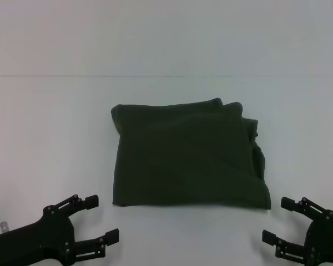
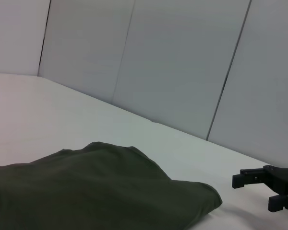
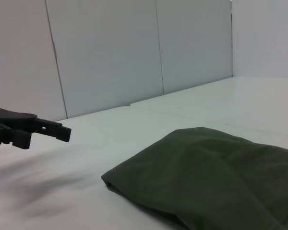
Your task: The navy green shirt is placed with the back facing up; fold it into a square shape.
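You have one dark olive green shirt (image 1: 188, 158) in front of you, folded into a rough square and lying flat in the middle of the white table (image 1: 50, 127). Its left and near edges run fairly straight; the far edge shows two stacked layers, and the right edge is uneven, with a bunched fold sticking out toward the far right corner. Bare tabletop surrounds the cloth on every side, widest to the left and right, with a narrower strip along the near edge.

You have two grippers, both low at the near edge and apart from the shirt. The left gripper (image 1: 101, 219) sits near the near-left corner, fingers spread and holding nothing. The right gripper (image 1: 278, 220) sits near the near-right corner, likewise spread and empty.
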{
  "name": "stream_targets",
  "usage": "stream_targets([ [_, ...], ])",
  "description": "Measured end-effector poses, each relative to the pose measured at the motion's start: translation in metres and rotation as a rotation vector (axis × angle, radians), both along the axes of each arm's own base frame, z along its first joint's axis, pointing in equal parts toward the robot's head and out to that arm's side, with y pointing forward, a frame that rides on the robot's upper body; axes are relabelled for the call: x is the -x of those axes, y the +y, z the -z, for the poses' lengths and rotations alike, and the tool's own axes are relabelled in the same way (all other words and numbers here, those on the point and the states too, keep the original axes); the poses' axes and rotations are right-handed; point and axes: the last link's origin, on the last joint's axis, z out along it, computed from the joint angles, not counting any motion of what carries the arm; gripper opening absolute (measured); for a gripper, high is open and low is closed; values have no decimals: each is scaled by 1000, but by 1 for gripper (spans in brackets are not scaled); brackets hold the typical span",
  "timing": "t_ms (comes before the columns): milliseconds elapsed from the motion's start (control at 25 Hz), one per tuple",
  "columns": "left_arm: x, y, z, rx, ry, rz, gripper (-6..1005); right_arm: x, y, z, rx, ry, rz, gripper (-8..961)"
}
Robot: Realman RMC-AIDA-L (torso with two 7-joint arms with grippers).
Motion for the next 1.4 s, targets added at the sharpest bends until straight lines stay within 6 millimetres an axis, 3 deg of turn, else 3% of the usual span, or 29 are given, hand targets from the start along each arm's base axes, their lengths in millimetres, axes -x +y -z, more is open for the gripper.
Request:
stream_targets([
  [1400,-2,-1,0,6,-9,9,947,4,-1,-2,-4,26,-15,929],
])
